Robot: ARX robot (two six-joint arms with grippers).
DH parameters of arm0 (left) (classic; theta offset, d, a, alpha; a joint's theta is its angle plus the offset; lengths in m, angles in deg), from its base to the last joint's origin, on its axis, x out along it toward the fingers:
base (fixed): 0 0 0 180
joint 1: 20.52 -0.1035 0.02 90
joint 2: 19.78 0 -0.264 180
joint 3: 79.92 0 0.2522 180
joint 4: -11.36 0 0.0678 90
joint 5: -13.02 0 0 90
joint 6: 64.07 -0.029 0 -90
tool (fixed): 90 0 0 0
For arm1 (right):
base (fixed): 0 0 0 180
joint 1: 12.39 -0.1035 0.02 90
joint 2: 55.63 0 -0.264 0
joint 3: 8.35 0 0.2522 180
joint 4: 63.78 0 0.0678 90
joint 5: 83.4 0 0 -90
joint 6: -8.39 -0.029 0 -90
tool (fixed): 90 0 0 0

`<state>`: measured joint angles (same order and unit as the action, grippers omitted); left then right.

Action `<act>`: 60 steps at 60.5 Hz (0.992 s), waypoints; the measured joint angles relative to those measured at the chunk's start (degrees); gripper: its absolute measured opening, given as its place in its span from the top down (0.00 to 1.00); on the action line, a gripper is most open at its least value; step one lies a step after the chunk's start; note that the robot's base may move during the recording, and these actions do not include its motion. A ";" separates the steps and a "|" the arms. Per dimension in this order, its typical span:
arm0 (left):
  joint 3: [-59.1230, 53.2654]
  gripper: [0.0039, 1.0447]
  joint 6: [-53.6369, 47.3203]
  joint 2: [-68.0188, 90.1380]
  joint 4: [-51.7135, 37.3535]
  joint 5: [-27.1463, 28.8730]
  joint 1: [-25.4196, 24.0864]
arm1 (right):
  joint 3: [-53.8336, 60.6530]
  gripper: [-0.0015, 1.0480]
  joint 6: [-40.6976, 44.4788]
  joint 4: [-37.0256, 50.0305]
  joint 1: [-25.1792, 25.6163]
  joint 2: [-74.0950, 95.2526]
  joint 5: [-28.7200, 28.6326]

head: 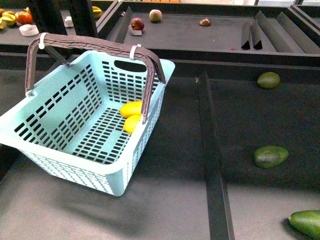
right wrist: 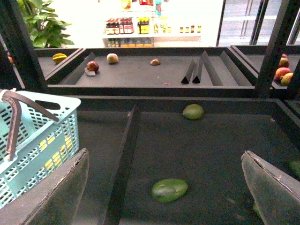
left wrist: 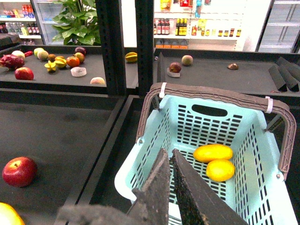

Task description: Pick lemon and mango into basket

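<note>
The pale turquoise basket [head: 70, 107] stands on the dark shelf at the left, its brown handle [head: 95, 46] raised. Inside, against the right wall, the oblong yellow mango [head: 131, 108] lies just beyond the rounder lemon [head: 132, 123], and the two touch. The left wrist view shows the mango [left wrist: 213, 153] and lemon [left wrist: 220, 169] on the basket [left wrist: 154, 136] floor. My left gripper [left wrist: 168, 152] is shut and empty, above the basket's near rim. My right gripper [right wrist: 164, 153] is open and empty over the compartment to the right of the basket [right wrist: 37, 136]. Neither gripper appears in the front view.
At least four dark green fruits [head: 269, 80] [head: 270, 156] [head: 306, 222] lie in the right compartment, behind a raised divider [head: 212, 160]. One green fruit [right wrist: 169, 190] sits below my right gripper. A red apple [left wrist: 19, 171] lies left of the basket. Back shelves hold assorted fruit [head: 137, 23].
</note>
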<state>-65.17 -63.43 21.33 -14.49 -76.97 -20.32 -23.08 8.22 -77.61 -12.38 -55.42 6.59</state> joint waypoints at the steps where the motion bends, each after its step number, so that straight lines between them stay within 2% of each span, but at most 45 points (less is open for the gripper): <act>1: -0.09 0.97 0.00 -0.79 0.76 0.00 0.00 | 0.00 0.08 0.00 0.00 0.00 0.00 0.02; 26: -0.11 0.97 0.00 -18.88 17.46 -0.02 0.00 | 0.00 0.08 0.00 0.00 0.00 0.00 0.02; 60: -0.11 0.97 0.00 -30.73 29.20 -0.02 0.00 | 0.00 0.08 0.00 0.00 0.00 0.00 0.02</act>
<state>-65.28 -63.43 -9.40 14.71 -76.99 -20.32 -23.08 8.22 -77.61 -12.38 -55.42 6.61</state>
